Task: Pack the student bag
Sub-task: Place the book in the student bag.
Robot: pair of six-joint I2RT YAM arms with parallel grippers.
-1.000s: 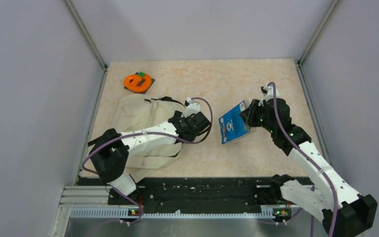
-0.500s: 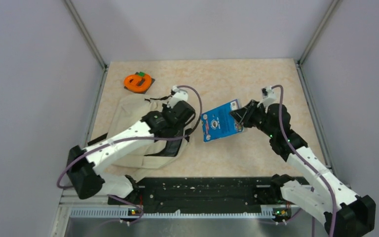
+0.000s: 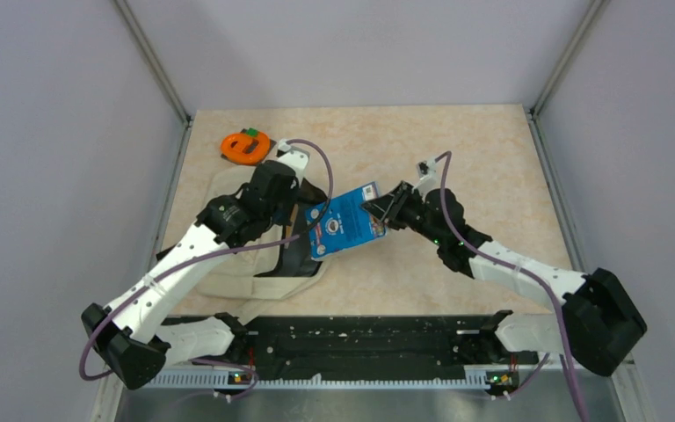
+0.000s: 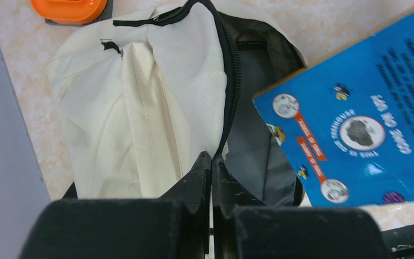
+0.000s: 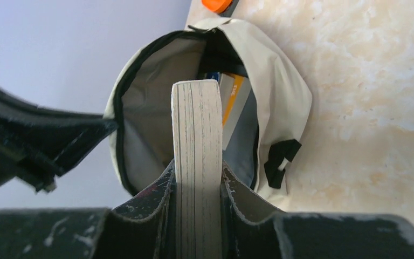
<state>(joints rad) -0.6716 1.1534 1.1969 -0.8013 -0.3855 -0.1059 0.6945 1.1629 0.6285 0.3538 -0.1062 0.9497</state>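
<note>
The cream student bag lies at the left of the table with its mouth facing right. My left gripper is shut on the black zipper edge of the bag and holds the flap up, so the grey lining shows. My right gripper is shut on a blue book, whose page edge points into the bag's open mouth. The book's front end hangs over the opening, and its cover shows beside the left gripper. A booklet with an orange stripe lies inside the bag.
An orange round object on a dark base sits at the back left, just beyond the bag. Metal frame posts and grey walls close in the table at left, right and back. The arms' black base rail runs along the near edge.
My left gripper closed on the bag's zipper edge and pulled it up and to the back left. My right arm carried the blue book left, up to the bag's mouth.
</note>
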